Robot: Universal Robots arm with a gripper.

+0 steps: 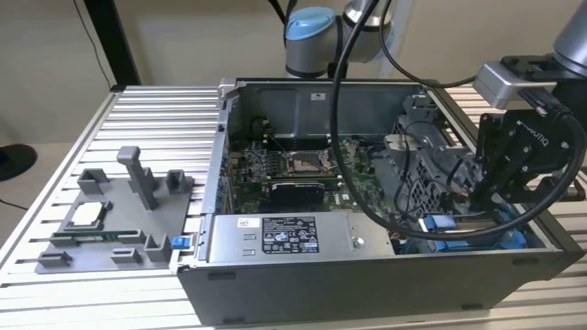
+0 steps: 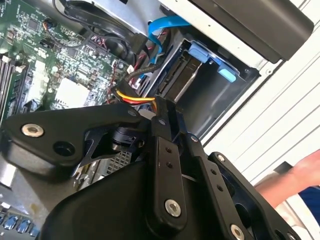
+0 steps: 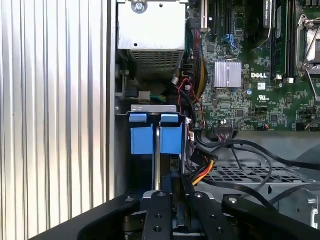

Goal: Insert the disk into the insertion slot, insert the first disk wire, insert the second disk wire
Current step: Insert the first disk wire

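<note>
Pincer (image 2: 166, 106) fingers are pressed together, pinching the end of the disk wire (image 2: 135, 97), a bundle of yellow, orange and red strands. In the first wrist view the pincer (image 3: 173, 179) tips meet just beside the blue carrier of the disk (image 3: 170, 140), and the disk wire (image 3: 204, 172) runs away from them toward the perforated cage (image 3: 250, 175).

Take the open computer case (image 1: 367, 289) as a dial in the exterior view. The pincer (image 1: 484, 203) reaches down into the case at about 4 o'clock. The disk (image 1: 438, 224) lies directly below it in the same corner.

The disk (image 2: 182, 75) is seated in the insertion slot (image 2: 220, 105), and its two blue carrier tabs show at the open end. The grey sheet-metal edge of the insertion slot (image 3: 147, 108) frames those tabs. A blue flat cable (image 2: 167, 22) curves just beyond the slot; where it ends cannot be determined.

Further items on the exterior-view dial:
- Power-supply box (image 1: 284, 237): 6 o'clock, against the near wall.
- Motherboard (image 1: 293, 172): centre of the dial. Its finned heatsink (image 3: 227, 74) is visible in the first wrist view.
- Robot arm (image 1: 312, 41): 12 o'clock, behind the case.
- Grey fixture tray (image 1: 101, 234): 9 o'clock, outside the case on the slatted tabletop (image 1: 156, 117).

A person's hand (image 2: 306, 170) rests over the tabletop, outside the case wall.
</note>
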